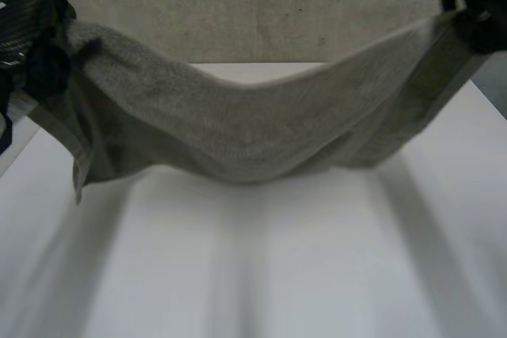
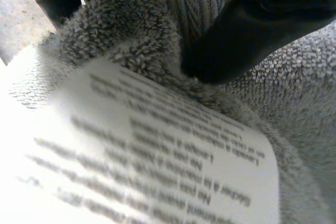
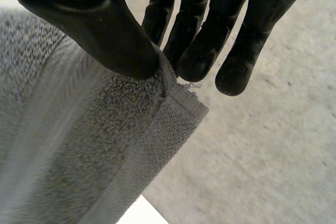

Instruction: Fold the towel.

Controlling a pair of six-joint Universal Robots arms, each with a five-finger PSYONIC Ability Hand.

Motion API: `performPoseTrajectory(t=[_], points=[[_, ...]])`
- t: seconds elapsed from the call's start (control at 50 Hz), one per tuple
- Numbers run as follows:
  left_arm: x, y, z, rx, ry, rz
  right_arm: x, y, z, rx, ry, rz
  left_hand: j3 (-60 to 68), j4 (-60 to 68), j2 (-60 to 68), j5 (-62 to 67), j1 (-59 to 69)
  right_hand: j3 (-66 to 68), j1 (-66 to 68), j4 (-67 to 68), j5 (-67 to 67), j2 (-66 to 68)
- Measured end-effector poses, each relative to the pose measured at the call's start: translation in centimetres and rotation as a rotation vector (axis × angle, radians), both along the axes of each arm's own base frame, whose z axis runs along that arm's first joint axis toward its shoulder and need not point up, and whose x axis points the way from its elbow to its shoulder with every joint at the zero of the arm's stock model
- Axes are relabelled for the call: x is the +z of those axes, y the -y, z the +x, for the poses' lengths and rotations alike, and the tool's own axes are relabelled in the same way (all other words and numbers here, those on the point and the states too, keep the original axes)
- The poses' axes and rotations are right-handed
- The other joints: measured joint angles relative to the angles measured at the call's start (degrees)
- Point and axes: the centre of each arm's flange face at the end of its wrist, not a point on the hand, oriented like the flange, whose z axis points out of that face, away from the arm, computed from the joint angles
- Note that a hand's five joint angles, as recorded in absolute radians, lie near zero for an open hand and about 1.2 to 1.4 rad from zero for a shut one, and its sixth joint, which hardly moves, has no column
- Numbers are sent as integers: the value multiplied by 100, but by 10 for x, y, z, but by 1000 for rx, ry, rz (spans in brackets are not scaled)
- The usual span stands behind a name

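Towel (image 1: 253,132): grey-green terry, hung over white table (image 1: 261,275), stretched across btwn both hands. Mid-section sagging lowest, both ends raised. Left end draped down in a loose flap below the grip.

Left hand (image 1: 36,45): at towel's left end. Thumb (image 2: 252,35) pressed into bunched pile, fingers (image 2: 60,1) behind the cloth, clamped on towel.

Care label (image 2: 157,156): white, printed, text not legible. Attached at towel edge just beside thumb.

Right hand (image 1: 479,13): at towel's right end, on hemmed corner (image 3: 181,95). Corner pinched btwn thumb and nearest finger. Remaining fingers straight, close together, extending past corner, clear of cloth.

Grey floor (image 3: 273,145): beyond table edge, under right hand.
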Motion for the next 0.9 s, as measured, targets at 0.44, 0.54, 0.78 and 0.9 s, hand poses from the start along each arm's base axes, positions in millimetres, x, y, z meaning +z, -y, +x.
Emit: performPoseTrajectory(t=[0.44, 0.54, 0.78, 0.9], points=[[-70, 121, -25, 23, 99, 197, -38, 108, 58, -51, -190, -10, 6, 0, 0, 0, 6, 0, 0, 0, 0, 0], [1, 143, -34, 9, -6, -39, 10, 126, 70, -113, -27, -313, 8, 0, 0, 0, 9, 0, 1, 0, 0, 0], [51, 137, -29, -58, -227, -163, 35, 92, 58, -109, 112, -455, 9, 0, 0, 0, 10, 0, 1, 0, 0, 0], [-34, 133, -24, -86, -154, 60, -48, 83, 63, 6, -17, -181, 9, 0, 0, 0, 10, 0, 1, 0, 0, 0]])
